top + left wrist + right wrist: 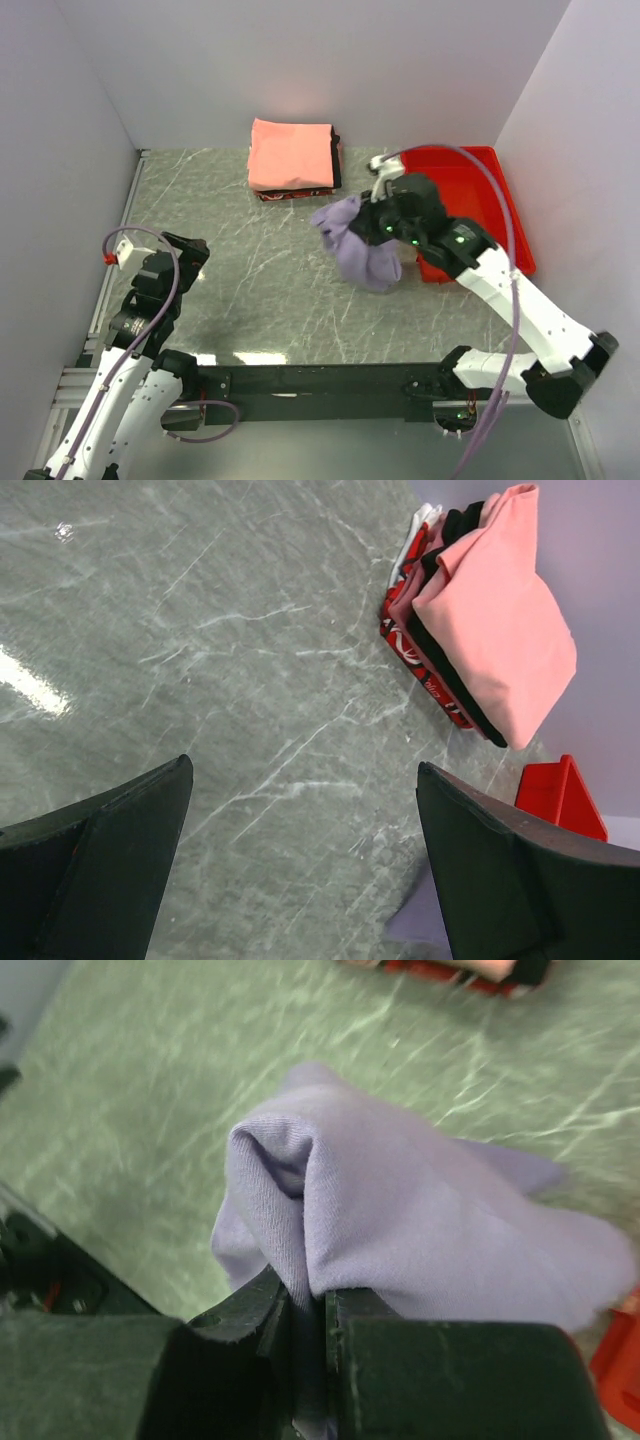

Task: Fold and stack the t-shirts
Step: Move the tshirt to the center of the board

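The right gripper (322, 1305) is pinching a fold of the plain lavender-purple cloth t-shirt (420, 1220). Its two black fingers are standing almost together, with a thin layer of fabric caught in the narrow slit between them. The shirt is bunching up over the fingertips and draping away from them in a crumpled mound. In the overhead view this bundle (362, 245) is hanging from the gripper (372, 225) right of centre, above the grey-green marbled table top (230, 270). Whether its lower edge is touching the table cannot be told. The bundle is sitting just beside the near left corner of the red plastic tray (480, 190), which is lying along the right wall.

Further out, against the back wall and apart from the lavender shirt, a stack of folded shirts is resting on the table. A salmon-pink folded t-shirt (290, 152) is lying on top, a black folded t-shirt (450, 675) is showing as a thin layer under it, and a dark red folded t-shirt with white print (405, 650) is lying at the bottom.

At the near left, the left gripper (300, 860) is hovering over bare table with its fingers spread wide and nothing between them. Its wrist camera is looking toward the stack and a corner of the tray (560, 795).
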Controlling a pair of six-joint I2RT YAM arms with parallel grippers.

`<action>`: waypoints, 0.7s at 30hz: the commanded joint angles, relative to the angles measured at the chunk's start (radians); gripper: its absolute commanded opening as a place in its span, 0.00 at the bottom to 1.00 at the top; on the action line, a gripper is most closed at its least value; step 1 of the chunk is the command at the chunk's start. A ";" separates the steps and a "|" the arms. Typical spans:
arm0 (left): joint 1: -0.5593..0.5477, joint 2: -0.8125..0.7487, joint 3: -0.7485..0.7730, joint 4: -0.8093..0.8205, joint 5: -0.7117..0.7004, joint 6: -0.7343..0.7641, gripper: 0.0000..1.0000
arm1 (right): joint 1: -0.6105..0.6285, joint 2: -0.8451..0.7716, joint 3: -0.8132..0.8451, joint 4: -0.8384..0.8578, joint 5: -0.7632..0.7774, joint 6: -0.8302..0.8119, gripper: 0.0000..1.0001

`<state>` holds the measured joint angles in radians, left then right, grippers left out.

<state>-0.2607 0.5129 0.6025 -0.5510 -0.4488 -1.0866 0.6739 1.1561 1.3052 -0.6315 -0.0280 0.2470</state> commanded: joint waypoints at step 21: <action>-0.002 0.179 -0.075 0.210 0.337 0.102 1.00 | 0.156 0.375 0.053 0.067 0.131 0.023 0.78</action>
<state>-0.2607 0.6510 0.5400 -0.4683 -0.2562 -1.0515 0.8272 1.6547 1.4025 -0.6041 0.0586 0.2432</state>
